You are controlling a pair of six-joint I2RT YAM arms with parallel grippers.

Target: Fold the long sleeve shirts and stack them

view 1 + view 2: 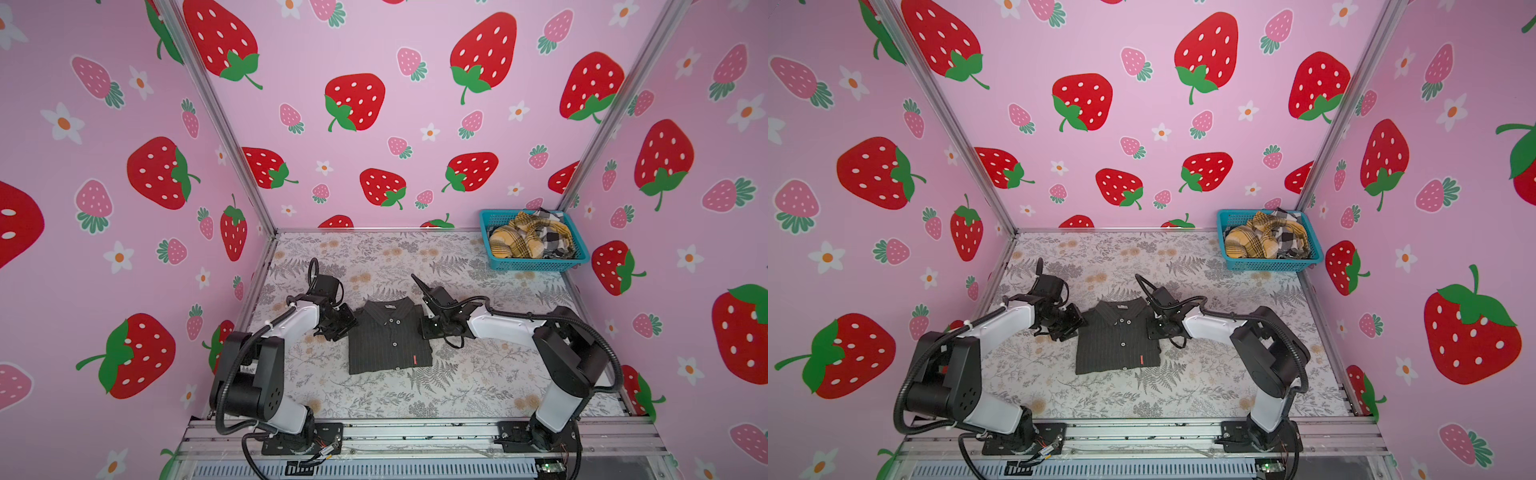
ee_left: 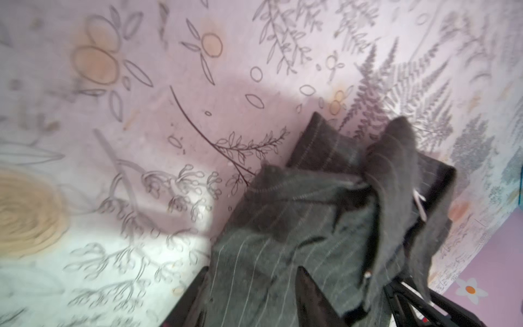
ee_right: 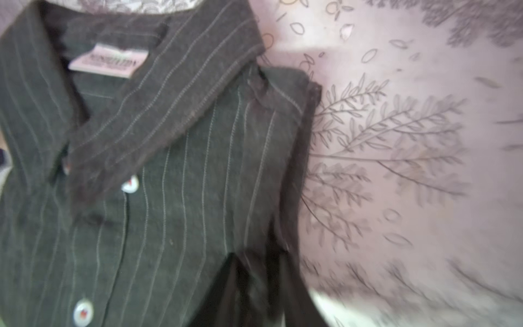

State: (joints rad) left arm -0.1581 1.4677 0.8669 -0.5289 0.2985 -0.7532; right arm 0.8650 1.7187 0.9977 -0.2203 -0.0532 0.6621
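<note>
Left gripper (image 1: 337, 327): sitting at the charcoal shirt's (image 1: 388, 340) left edge; only the left wrist view is showing cloth between its fingers (image 2: 311, 294); it is partly open, not gripping.
Right gripper (image 1: 432, 328): sitting at the right shoulder; slightly open; I cannot tell if it is opening or closing.
Charcoal shirt: lying folded at centre in both top views; the right wrist view is showing the collar label (image 3: 109, 61).
Basket (image 1: 536, 264): upper right, seen in the top views, holding 2 crumpled shirts, the plaid shirt (image 1: 517, 241) and the check shirt (image 1: 555, 240).

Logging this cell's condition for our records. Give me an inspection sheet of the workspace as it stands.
Surface: floral-print tabletop, no spills seen.
Job's things: dark charcoal pinstriped button-up shirt folded mid-table, collar toward the back wall; mustard-yellow plaid shirt and black-and-white check shirt crumpled in the teal plastic mesh basket, back right corner.
Clutter: nothing seen.
Grippers: left gripper at the shirt's left edge, right gripper at its right edge; both partly open; any opening or closing motion of the fingers unclear.
Cables: black ribbed cable hoses loop along both arms.
Surroundings: pink strawberry-print walls on three sides; aluminium rail in front.
</note>
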